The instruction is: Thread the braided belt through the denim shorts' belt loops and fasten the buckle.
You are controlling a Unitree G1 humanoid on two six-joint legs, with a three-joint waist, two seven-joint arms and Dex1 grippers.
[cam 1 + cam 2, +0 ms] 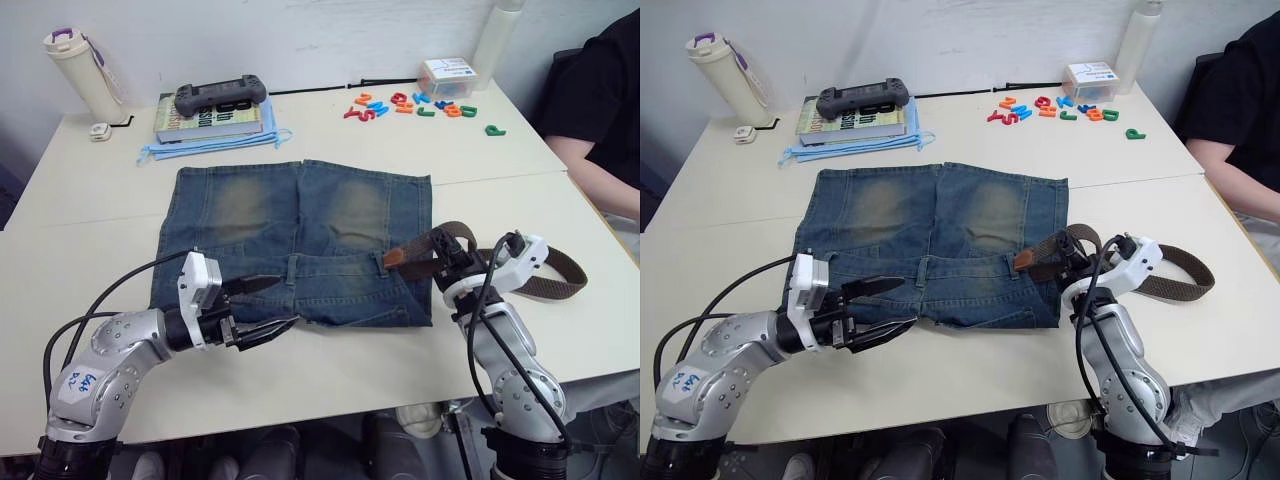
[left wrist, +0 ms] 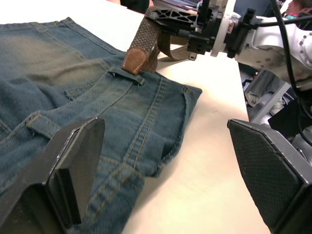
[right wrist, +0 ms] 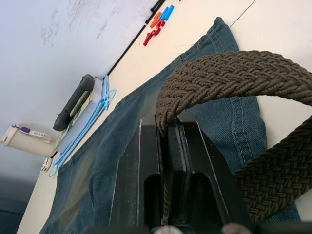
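The denim shorts (image 1: 300,235) lie flat on the white table (image 1: 90,250), waistband toward me. The braided belt (image 1: 560,272) curls on the table to the right of the shorts. Its tan leather tip (image 2: 135,58) rests at a belt loop (image 2: 127,76) on the right side of the waistband; whether it passes under the loop I cannot tell. My right gripper (image 1: 448,262) is shut on the belt just behind that tip, strap pinched between its fingers (image 3: 146,161). My left gripper (image 1: 288,301) hovers open at the waistband's middle, near another belt loop (image 2: 41,124). The buckle is hidden.
At the table's back left, a book (image 1: 210,122) carries a grey game controller (image 1: 220,96), with a blue face mask (image 1: 215,143) under it and a white bottle (image 1: 82,72) beside. Several coloured plastic letters (image 1: 415,105) and a small box (image 1: 447,76) lie back right. A person in black (image 1: 595,110) sits at the right.
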